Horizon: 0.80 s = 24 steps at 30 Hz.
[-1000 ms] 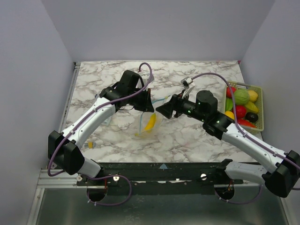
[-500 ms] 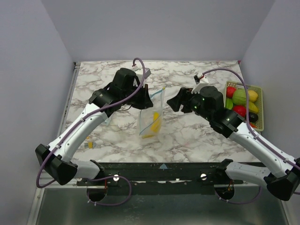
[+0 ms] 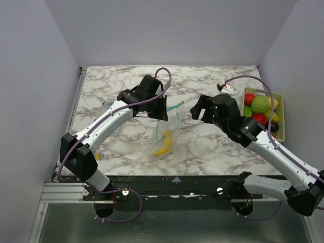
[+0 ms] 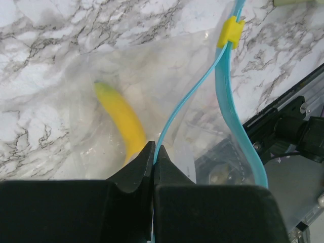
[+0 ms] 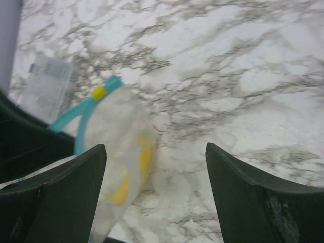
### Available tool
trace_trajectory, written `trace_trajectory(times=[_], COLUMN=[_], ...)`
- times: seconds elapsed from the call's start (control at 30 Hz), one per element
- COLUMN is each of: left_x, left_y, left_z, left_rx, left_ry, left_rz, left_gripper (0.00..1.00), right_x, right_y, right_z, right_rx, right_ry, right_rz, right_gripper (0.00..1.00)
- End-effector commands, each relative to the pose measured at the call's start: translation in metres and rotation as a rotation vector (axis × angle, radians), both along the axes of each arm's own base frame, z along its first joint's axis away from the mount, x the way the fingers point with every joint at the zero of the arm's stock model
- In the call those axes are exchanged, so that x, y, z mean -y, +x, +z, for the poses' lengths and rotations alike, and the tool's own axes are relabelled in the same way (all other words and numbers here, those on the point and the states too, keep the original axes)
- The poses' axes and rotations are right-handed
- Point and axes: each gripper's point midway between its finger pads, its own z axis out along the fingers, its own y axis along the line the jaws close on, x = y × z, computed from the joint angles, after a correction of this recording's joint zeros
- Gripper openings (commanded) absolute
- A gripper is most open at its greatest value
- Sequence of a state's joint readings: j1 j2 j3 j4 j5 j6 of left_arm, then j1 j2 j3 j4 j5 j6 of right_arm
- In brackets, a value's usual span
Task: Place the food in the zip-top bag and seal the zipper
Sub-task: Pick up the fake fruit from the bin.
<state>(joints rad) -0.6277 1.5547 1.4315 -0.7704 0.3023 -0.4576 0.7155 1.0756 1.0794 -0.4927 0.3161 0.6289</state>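
Note:
The zip-top bag (image 3: pixel 166 135) hangs above the marble table from my left gripper (image 3: pixel 163 109), which is shut on one side of the teal zipper (image 4: pixel 225 101). A yellow slider (image 4: pixel 230 31) sits on the strip, and the mouth gapes open. A yellow banana (image 4: pixel 124 121) lies inside the bag (image 4: pixel 152 76), low down in the top view (image 3: pixel 163 147). My right gripper (image 3: pixel 196 107) stands open to the right of the bag, apart from it, with nothing between its fingers (image 5: pixel 61 202). More food (image 3: pixel 260 105), red, green and yellow, lies in the basket.
The yellow-green mesh basket (image 3: pixel 280 109) stands at the table's right edge. A flat clear packet (image 5: pixel 46 86) lies on the marble left of the bag, partly under my left arm. A small yellow and white item (image 3: pixel 97 157) sits near the front left corner.
My right gripper has drawn back to the right, away from the bag, and its jaws have opened wider. My left gripper has kept its hold and barely moved; the bag hangs much as before.

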Motion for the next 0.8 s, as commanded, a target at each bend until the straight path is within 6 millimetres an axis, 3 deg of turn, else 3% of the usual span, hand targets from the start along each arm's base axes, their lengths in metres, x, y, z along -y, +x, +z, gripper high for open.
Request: trace_trajectory(times=[0.0,0.17,0.23,0.43,0.57,0.77], left_x=[-0.008,-0.027,-0.030,-0.029,-0.029,-0.023], left_y=[0.005,0.015,0.018,0.010,0.006,-0.001], left_z=[0.037,0.043,0.038,0.026,0.023,0.027], left_rx=[0.091,0.170,0.186,0.167,0.165,0.148], left_ry=[-0.005,0.076,0.092,0.081,0.069,0.028], left_rz=[0.028,0.078,0.086,0.053,0.045,0.015], left_gripper=[0.00,0.00,0.00,0.00,0.00,0.00], right_x=[0.071,0.158,0.180,0.231,0.259,0.281], right_y=[0.017,0.041,0.046,0.053,0.040,0.019], right_z=[-0.009,-0.035,-0.045,-0.095,-0.124,-0.160], right_rx=[-0.036,-0.148,-0.171,-0.303,-0.367,-0.445], right_ry=[-0.126,-0.068,-0.050,0.025,0.085,0.168], right_rz=[-0.292,-0.508,-0.565,-0.697,-0.815,-0.861], right_gripper=[0.83,0.83,0.83,0.81,0.78,0.75])
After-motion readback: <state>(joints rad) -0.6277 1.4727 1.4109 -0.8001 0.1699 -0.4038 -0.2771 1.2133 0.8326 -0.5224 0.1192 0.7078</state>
